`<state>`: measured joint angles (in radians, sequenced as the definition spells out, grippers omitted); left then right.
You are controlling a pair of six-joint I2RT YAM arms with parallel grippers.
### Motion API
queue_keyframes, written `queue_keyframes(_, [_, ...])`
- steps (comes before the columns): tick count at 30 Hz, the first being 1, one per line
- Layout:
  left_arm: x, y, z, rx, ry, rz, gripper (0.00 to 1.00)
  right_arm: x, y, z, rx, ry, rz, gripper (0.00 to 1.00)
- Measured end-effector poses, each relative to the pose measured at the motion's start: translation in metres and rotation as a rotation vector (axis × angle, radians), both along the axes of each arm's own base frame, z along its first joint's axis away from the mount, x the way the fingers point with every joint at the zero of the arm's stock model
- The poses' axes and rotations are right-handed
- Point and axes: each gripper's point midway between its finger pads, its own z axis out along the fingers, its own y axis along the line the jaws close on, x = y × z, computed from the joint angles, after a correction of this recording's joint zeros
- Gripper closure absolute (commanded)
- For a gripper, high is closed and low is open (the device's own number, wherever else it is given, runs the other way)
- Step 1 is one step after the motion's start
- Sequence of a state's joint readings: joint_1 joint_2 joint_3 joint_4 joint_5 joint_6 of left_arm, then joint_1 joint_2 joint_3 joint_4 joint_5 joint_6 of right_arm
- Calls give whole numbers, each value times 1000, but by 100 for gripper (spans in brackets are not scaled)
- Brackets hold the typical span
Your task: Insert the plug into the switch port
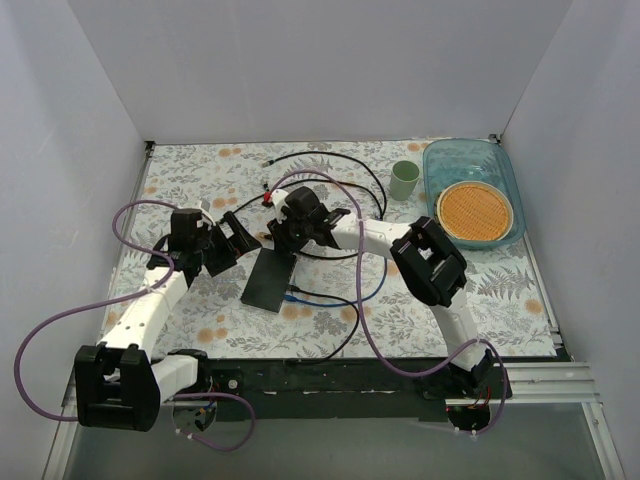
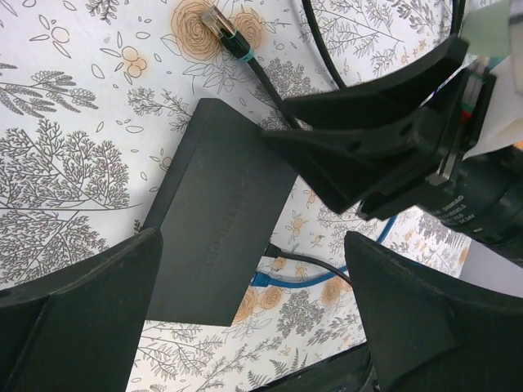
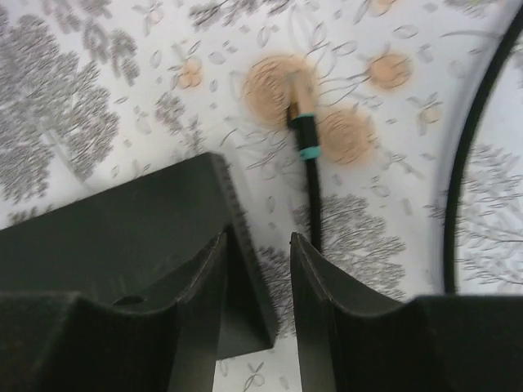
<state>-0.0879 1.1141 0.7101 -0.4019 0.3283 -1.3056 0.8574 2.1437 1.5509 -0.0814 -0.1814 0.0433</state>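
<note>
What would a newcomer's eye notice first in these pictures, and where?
Probably the blue tray at the far right of the top view, holding a round orange woven disc, bright against the flowered cloth. Then the flat dark switch box at the centre, near the left end effector and right end effector, and the teal-banded plug lying on the cloth beside it, not inserted.

The arms' glossy white tubular links (image 1: 155,305) meet at blocky black motor housings (image 1: 430,262), with thin purple cables (image 1: 62,316) looping alongside. The left end effector (image 2: 252,235) and right end effector (image 3: 258,237) carry matte black, wedge-shaped fingers (image 2: 82,318).
</note>
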Motion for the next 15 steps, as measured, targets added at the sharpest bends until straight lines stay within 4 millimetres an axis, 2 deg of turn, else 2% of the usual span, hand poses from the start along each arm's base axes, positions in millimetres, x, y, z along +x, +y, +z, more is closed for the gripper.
queue_keyframes(5, [-1,3,2,12,-5,13,6,13,11,2,-25,-72,-38,58])
queue_keyframes(11, [-1,5,3,22,-6,21,6,14,10,-17,-113,-147,-96,59])
queue_keyframes(15, [-3,6,4,26,-9,21,6,16,13,-21,-136,-191,-105,59])
